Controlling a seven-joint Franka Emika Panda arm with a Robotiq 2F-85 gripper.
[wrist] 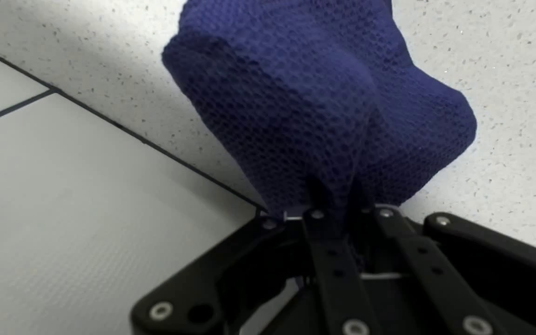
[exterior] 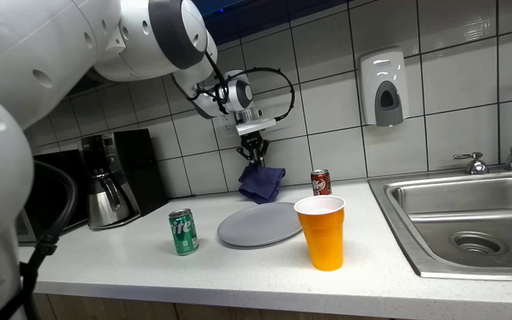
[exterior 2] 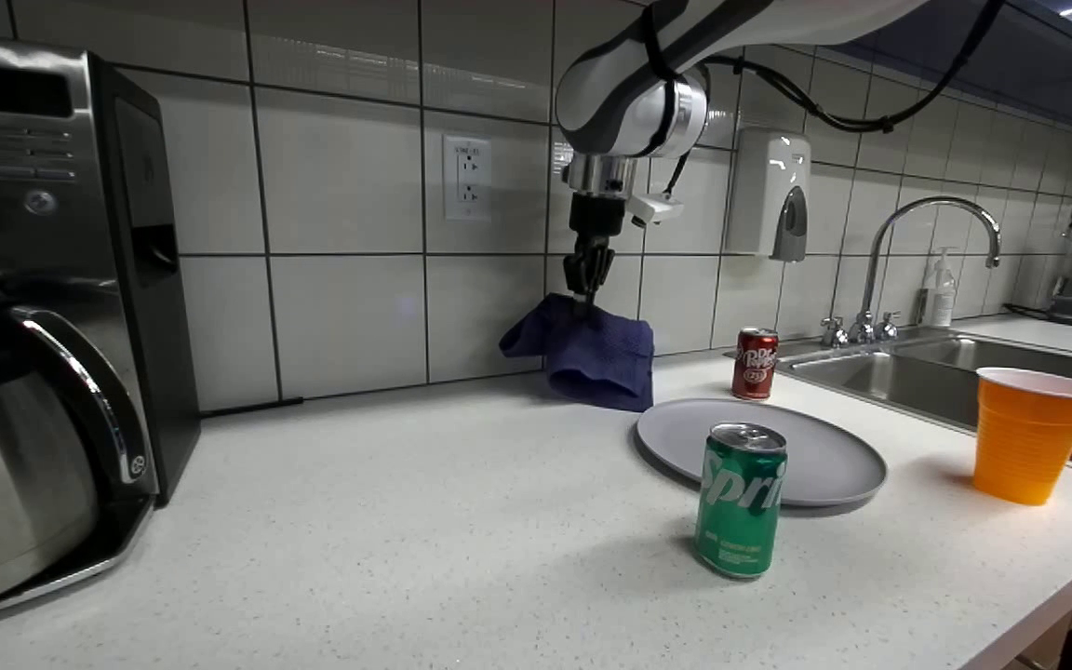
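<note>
My gripper [exterior: 256,162] is shut on a dark blue cloth [exterior: 262,183] and holds it bunched near the tiled wall at the back of the counter. In an exterior view the gripper [exterior 2: 584,296] points down and the cloth [exterior 2: 601,358] hangs below it, its lower edge close to the counter. In the wrist view the fingers [wrist: 335,200] pinch the cloth [wrist: 314,88], which spreads out beyond them. A grey plate [exterior: 256,226] lies in front of the cloth; it also shows in an exterior view [exterior 2: 829,456]. Whether the cloth touches the counter or plate I cannot tell.
A green Sprite can [exterior: 183,232], an orange cup [exterior: 322,238] and a red Dr Pepper can [exterior: 321,182] stand around the plate. A coffee maker [exterior 2: 131,279] stands at one end, a metal sink [exterior: 405,240] at the other. A soap dispenser [exterior: 382,86] hangs on the wall.
</note>
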